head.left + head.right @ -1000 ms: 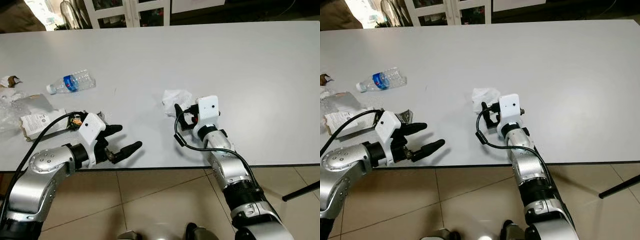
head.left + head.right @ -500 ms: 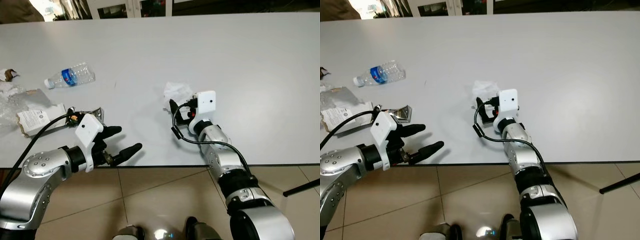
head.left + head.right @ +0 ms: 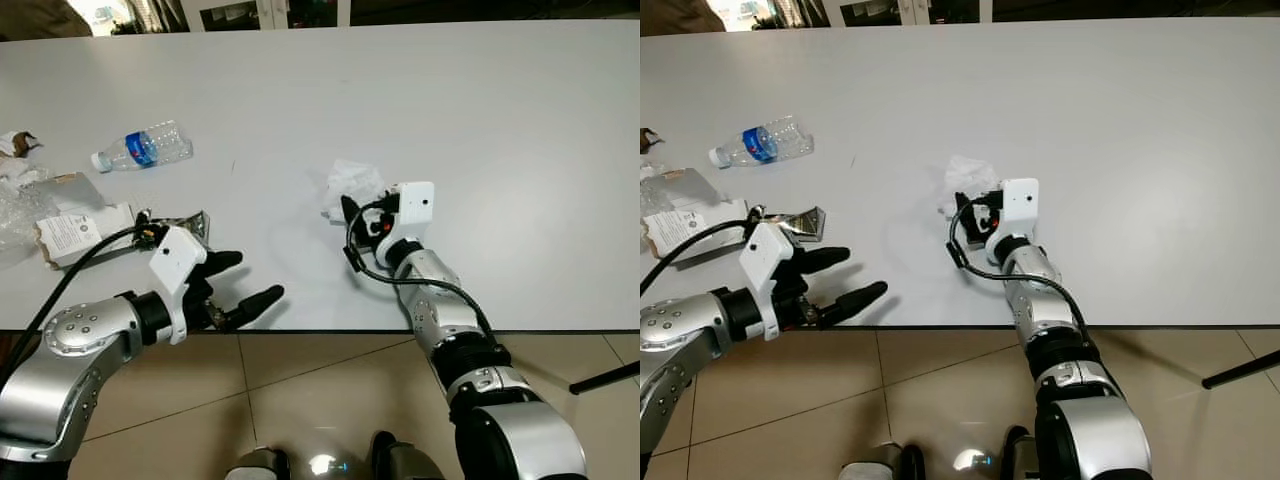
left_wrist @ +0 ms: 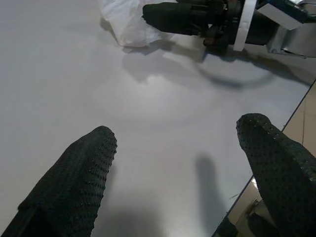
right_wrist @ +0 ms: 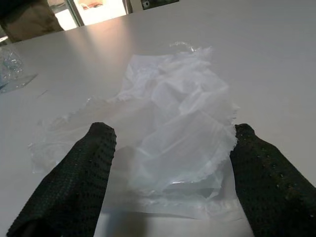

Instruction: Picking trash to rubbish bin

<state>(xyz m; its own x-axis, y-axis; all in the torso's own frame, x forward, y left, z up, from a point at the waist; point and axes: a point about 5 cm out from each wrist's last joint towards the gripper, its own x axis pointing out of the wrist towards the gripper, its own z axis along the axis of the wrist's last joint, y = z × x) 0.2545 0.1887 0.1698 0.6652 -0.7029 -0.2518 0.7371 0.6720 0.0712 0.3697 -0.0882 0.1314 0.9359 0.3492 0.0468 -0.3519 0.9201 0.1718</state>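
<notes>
A crumpled clear plastic wrapper (image 3: 352, 185) lies on the white table (image 3: 450, 120). My right gripper (image 3: 352, 215) is open at its near edge, and the right wrist view shows the wrapper (image 5: 168, 128) lying between the two black fingers (image 5: 74, 182). My left gripper (image 3: 245, 280) hangs open over the table's front edge with nothing in it. A plastic water bottle (image 3: 143, 147) with a blue label lies on its side at the left. A small foil packet (image 3: 180, 222) sits just behind the left wrist.
Paper packaging and clear plastic scraps (image 3: 55, 215) are piled at the table's left edge. Tiled floor (image 3: 320, 390) runs under the table front. A dark pole (image 3: 605, 377) crosses the floor at the lower right.
The camera has tilted, shifting the scene. My right gripper has reached forward so the wrapper now lies between its fingers. The left gripper has held its place.
</notes>
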